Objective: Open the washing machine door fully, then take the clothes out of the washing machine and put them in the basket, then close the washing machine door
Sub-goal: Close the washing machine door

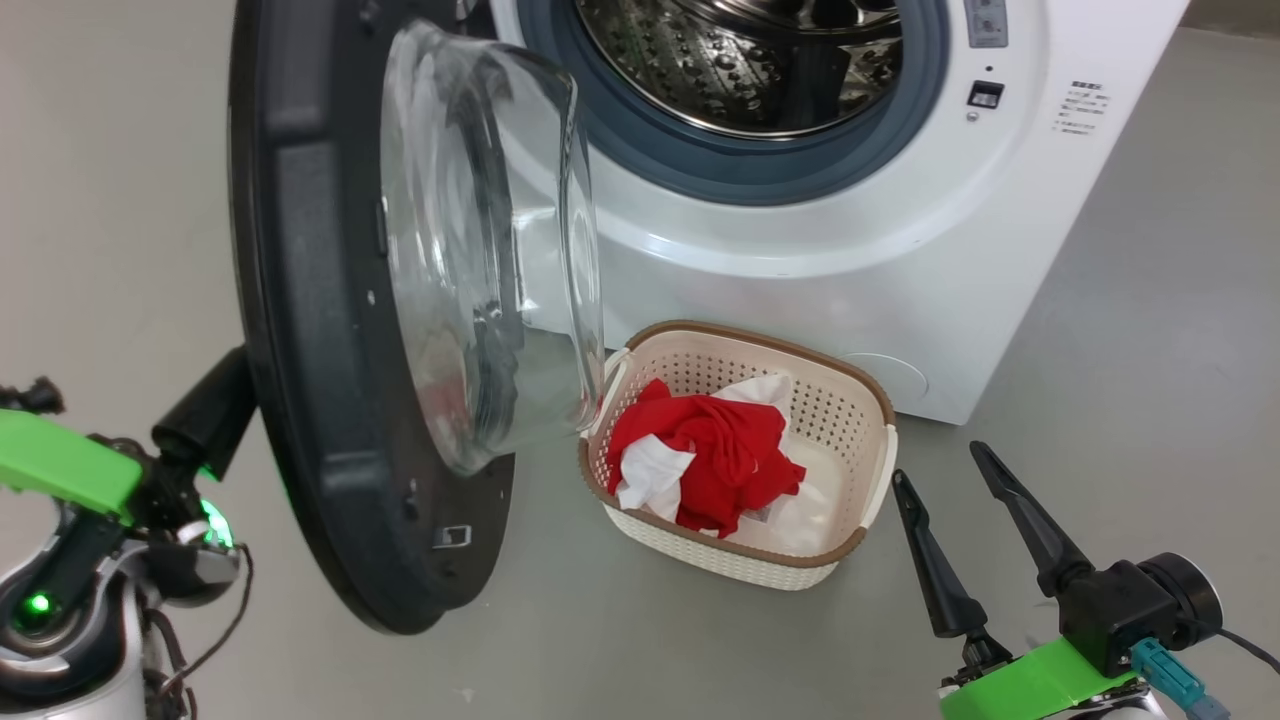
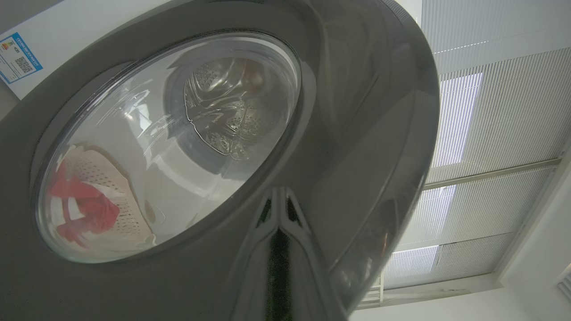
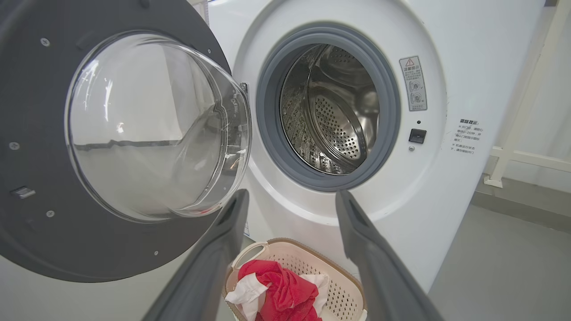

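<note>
On the floor just in front of the washing machine [image 1: 900, 250], below its opening, the clothes [image 1: 715, 455] lie heaped in the basket [image 1: 790, 348], red fabric with white parts, nothing hanging over the rim. Up in the washing machine's mouth the steel drum [image 1: 740, 60] looks bare as far as the head and right wrist views reach, though its lowest front part is hidden behind the grey ring, so I judge the unloading done or nearly so. At the washing machine's left side the washing machine door [image 1: 310, 350] stands swung wide, its glass bowl [image 1: 480, 270] turned toward the basket; opening is done, and closing is what is left. The left gripper [image 2: 279, 236] is on the far side of that door from the washing machine, clenched with nothing between its fingers, its tips at or very near the glossy outer face; whether they press on it I cannot tell. That placing would suit a push to swing the door home. The right gripper [image 1: 940, 465] hovers in front of the washing machine, just beside the basket's right end, jaws spread wide and empty, clear of door and clothes.
</note>
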Controlling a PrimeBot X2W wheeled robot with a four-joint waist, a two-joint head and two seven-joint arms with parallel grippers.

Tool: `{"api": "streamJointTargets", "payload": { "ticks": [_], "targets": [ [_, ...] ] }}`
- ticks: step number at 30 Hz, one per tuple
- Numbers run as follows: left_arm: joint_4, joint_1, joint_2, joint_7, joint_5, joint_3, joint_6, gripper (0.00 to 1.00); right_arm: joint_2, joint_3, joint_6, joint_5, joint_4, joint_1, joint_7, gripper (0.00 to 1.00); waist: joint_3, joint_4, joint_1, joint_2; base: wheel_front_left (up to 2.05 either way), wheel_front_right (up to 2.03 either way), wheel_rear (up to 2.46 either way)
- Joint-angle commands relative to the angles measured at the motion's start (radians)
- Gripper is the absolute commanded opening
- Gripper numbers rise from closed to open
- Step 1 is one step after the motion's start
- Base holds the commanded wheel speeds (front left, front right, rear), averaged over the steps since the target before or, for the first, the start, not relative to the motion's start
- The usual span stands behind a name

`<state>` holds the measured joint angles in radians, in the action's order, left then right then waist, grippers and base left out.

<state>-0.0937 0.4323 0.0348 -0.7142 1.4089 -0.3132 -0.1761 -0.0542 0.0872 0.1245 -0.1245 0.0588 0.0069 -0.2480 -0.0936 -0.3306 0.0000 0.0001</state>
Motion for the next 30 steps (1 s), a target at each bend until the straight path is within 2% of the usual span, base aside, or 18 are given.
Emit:
{"api": "streamJointTargets", "payload": {
  "ticks": [1, 18, 30],
  "targets": [
    [0.037, -0.006, 0.016, -0.001, 0.021, 0.003, -0.005, 0.0, 0.002, 0.026, 0.006, -0.009, -0.021, -0.027, -0.013, 1.0, -0.001, 0.012, 0.0, -0.0001, 0.0, 0.0, 0.0],
    [0.077, -0.066, 0.016, 0.106, 0.144, 0.139, -0.002, 0.0, 0.004, 0.024, 0.006, -0.018, -0.021, -0.02, -0.014, 1.0, 0.005, 0.096, 0.0, -0.0001, 0.0, 0.0, 0.0],
    [0.044, -0.044, 0.015, 0.168, 0.162, 0.198, 0.025, 0.0, 0.004, 0.028, 0.006, -0.027, -0.024, -0.023, -0.014, 1.0, -0.01, 0.152, 0.0, -0.0001, 0.0, 0.0, 0.0]
  ]
}}
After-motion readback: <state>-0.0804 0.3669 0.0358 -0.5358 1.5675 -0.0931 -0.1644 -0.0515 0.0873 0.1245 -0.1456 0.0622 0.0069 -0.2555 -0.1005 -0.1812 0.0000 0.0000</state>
